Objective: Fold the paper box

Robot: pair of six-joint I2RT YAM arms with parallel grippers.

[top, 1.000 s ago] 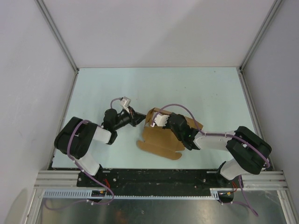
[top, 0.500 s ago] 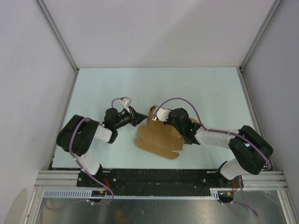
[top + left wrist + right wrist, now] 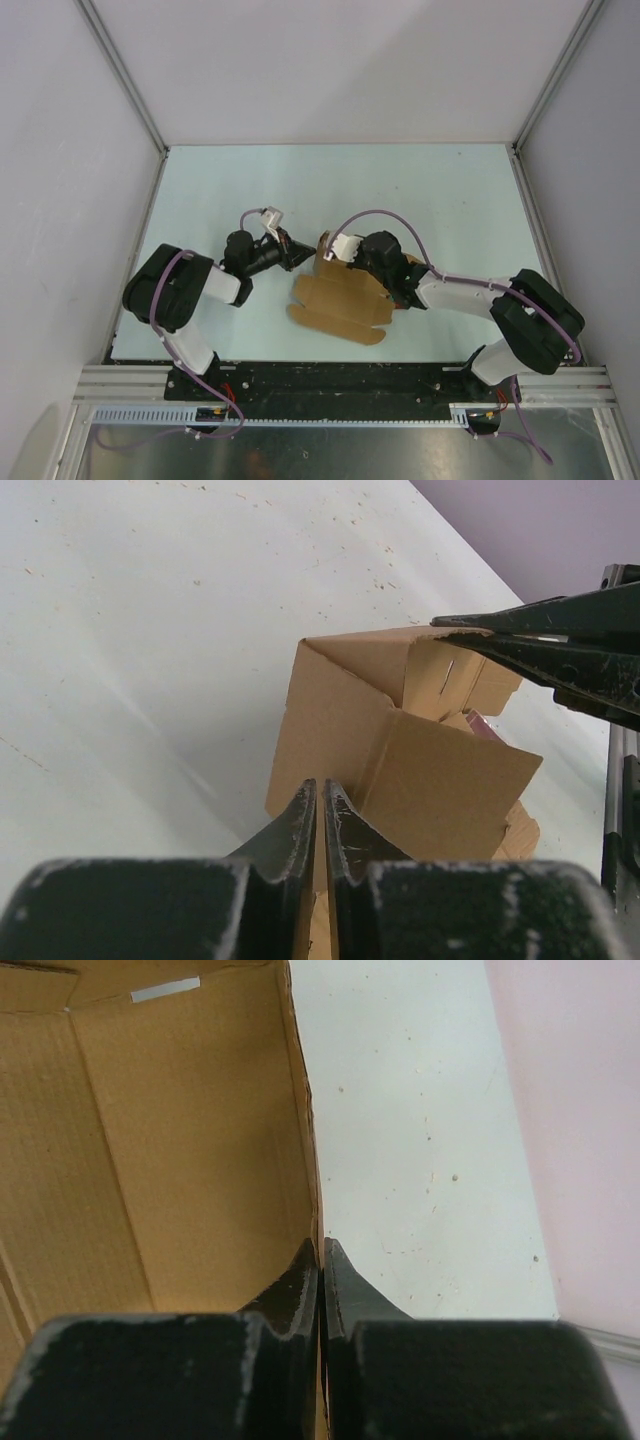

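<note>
The paper box (image 3: pixel 340 300) is a brown cardboard sheet lying between the arms, with its far end folded upright. In the left wrist view the box (image 3: pixel 440 780) shows raised walls and a slot. My left gripper (image 3: pixel 302 256) is at the box's left side. Its jaws (image 3: pixel 320 785) are closed to a thin slit with cardboard behind it. My right gripper (image 3: pixel 328 258) is shut on the edge of an upright wall (image 3: pixel 150 1140), and the edge runs straight into its jaws (image 3: pixel 321 1245). The right gripper's black fingers (image 3: pixel 540 640) also show in the left wrist view, on the top edge of the far wall.
A small dark red item (image 3: pixel 482 725) peeks out inside the box. The pale green table (image 3: pixel 460 200) is enclosed by grey walls with metal posts (image 3: pixel 120 80). The arm bases stand on the black rail (image 3: pixel 340 380) at the near edge.
My right gripper has moved left with the box wall, and the box has shifted slightly left with it. My left gripper has stayed at the box's left side.
</note>
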